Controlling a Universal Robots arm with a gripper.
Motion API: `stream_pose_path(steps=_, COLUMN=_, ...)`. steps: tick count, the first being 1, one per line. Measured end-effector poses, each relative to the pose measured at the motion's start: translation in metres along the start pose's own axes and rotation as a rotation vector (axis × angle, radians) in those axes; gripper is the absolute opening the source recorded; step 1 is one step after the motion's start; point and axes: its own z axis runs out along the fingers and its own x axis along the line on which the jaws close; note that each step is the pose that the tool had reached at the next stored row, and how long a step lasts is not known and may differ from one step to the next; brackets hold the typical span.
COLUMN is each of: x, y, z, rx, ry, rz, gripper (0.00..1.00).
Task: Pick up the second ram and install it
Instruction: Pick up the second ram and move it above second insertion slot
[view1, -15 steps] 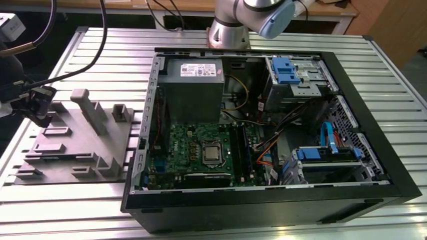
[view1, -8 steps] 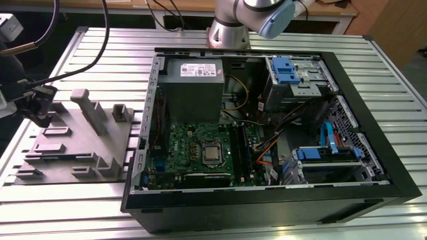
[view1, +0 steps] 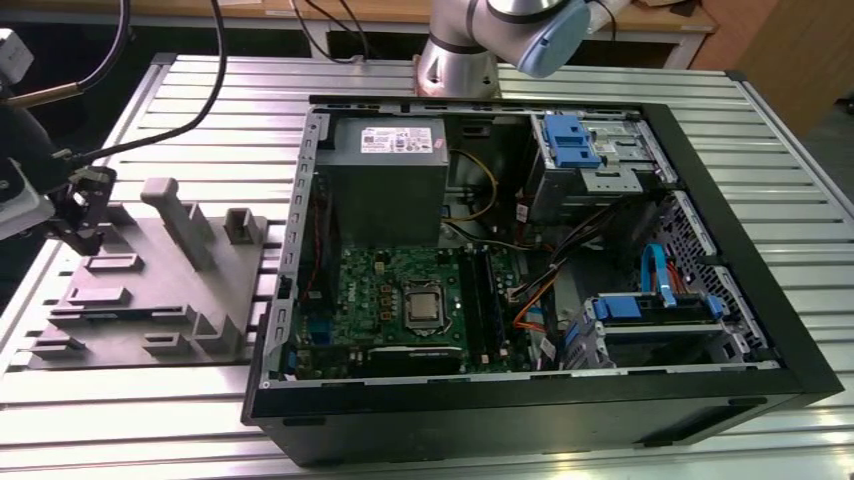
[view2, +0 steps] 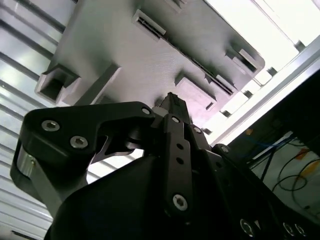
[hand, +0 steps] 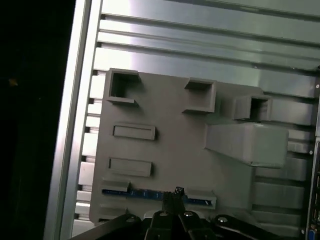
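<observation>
The gripper (hand: 176, 192) is hanging with its fingers pinched close together, well above the second ram (hand: 145, 193). The stick is sitting on edge in the grey holder's (hand: 170, 150) slot, its length stretching out to either side of the fingertips.

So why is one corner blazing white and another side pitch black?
Second wrist view: light glares off the ribbed aluminium table, washing out that corner; first wrist view: beyond the table's edge nothing is lit, so it's black; exterior view: even light, shade inside the open black computer case.
</observation>
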Motion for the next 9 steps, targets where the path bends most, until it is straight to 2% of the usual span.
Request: stream_pose_path(steps=9, x=0.0001, y=-0.0001, z=0.0026, rx=-0.0047, ry=0.0055, rz=-0.164, gripper=0.1)
